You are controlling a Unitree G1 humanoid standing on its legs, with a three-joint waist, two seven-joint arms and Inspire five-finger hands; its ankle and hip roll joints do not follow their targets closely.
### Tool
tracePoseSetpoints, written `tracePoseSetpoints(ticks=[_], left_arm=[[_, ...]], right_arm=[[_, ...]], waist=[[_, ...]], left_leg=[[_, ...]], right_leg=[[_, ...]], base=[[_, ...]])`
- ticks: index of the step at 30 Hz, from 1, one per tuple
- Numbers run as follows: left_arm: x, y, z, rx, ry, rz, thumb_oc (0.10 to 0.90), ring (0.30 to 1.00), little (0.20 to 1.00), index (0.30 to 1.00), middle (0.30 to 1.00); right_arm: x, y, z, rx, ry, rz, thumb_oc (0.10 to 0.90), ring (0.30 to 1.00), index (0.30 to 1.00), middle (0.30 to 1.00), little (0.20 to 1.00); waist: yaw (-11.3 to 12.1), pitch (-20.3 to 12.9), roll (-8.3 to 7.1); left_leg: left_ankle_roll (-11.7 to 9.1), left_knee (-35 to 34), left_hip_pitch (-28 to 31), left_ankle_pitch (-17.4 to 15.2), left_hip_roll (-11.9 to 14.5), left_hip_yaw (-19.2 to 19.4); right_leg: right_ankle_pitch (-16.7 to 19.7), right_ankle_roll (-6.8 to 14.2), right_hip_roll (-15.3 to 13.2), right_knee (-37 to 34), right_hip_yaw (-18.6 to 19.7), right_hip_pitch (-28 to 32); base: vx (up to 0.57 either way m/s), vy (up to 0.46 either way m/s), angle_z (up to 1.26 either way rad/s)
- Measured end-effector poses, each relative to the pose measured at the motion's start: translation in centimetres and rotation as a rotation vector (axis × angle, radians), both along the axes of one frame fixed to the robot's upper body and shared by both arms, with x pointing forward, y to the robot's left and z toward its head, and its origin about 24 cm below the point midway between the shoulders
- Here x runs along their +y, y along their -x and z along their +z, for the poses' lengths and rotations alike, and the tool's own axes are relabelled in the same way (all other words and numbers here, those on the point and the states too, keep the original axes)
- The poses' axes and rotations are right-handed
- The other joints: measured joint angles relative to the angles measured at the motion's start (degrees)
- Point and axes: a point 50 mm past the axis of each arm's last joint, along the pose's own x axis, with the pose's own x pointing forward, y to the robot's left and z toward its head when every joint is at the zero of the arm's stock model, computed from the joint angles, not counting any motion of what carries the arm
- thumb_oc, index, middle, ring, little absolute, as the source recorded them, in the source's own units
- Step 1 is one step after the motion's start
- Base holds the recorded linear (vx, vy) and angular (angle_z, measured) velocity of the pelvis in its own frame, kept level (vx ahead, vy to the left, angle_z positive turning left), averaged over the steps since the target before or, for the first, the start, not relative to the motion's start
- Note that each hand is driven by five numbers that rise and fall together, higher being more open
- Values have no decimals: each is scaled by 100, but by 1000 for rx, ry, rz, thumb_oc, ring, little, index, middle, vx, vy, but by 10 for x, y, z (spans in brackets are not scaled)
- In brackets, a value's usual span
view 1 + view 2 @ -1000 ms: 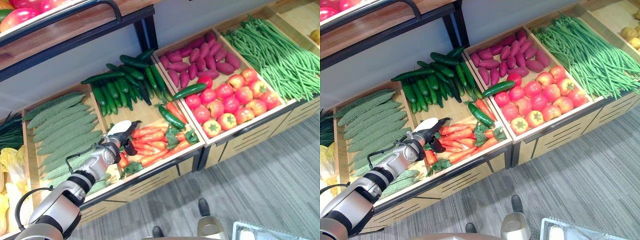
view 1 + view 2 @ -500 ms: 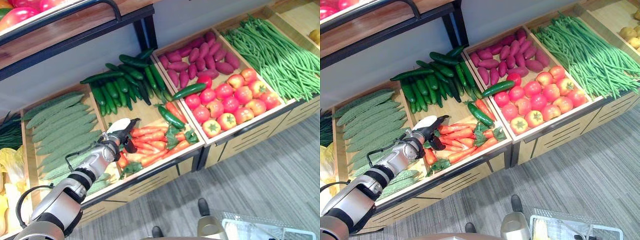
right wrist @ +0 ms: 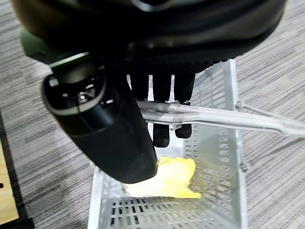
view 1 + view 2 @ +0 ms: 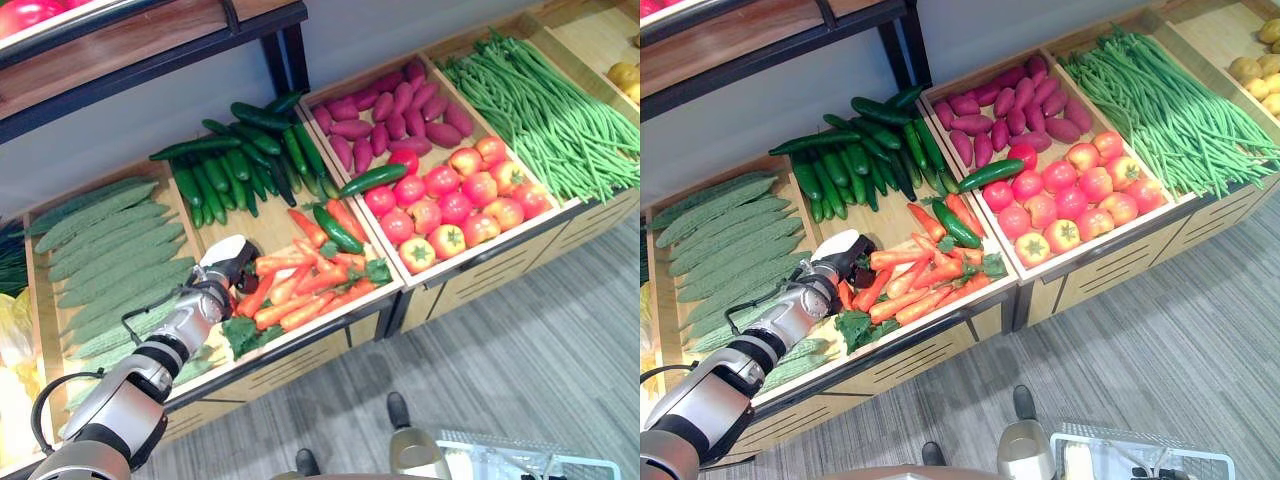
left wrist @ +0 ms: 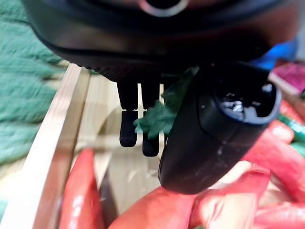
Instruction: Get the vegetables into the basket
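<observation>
L hand (image 4: pixel 228 268) down in carrot pile (image 4: pixel 300 285) at crate's 9 o'clock, fingers (image 5: pixel 127 129) curling closed, nothing pinched yet, prob lining up pick. R hand (image 3: pixel 119 129) curled round basket (image 3: pixel 224 143) handle, 5 o'clock of crates, ready for drop.

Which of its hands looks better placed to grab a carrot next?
The left. Its left hand is already down in the carrots, fingers curling closed among them. The right hand is curled round the basket handle, so it looks busy carrying the basket.
</observation>
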Motion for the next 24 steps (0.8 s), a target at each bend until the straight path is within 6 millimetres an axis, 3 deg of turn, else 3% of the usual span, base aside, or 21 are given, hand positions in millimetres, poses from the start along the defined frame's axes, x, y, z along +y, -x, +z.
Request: tracePoseSetpoints(ticks=[4,11,12,13,24], left_arm=[[1,1,-2,7,-3,6,400,300,300,300,300],[2,2,-3,13,-3,7,400,300,300,300,300],[2,2,-4,14,-3,7,522,470,470,470,470],[2,3,-4,15,-4,7,900,1000,1000,1000,1000],[2,3,-5,16,-9,4,900,1000,1000,1000,1000]], right_arm=[[5,-3,-2,-10,-12,13,400,300,300,300,300],[6,-4,-3,-14,-11,16,400,300,300,300,300],[6,-4,-3,-14,-11,16,400,300,300,300,300],[6,-4,-3,-14,-11,16,400,300,300,300,300],[8,-3,-4,-1,-9,33,400,300,300,300,300]], waist=[[12,52,-81],[12,54,-85],[15,54,-85],[15,54,-85],[47,34,-93]], left_leg=[[1,1,7,1,-5,-2],[1,0,50,1,-1,-3],[1,0,50,1,-2,-4],[1,0,50,1,-2,-3],[2,0,74,3,-4,-4]], right_leg=[[50,-62,-5,1,-5,11],[49,-61,-3,2,-9,57],[46,-58,-3,2,-9,57],[44,-54,-3,2,-9,57],[68,-74,-3,27,-8,81]], base=[[0,0,0],[0,0,0],[0,0,0],[0,0,0],[0,0,0]])
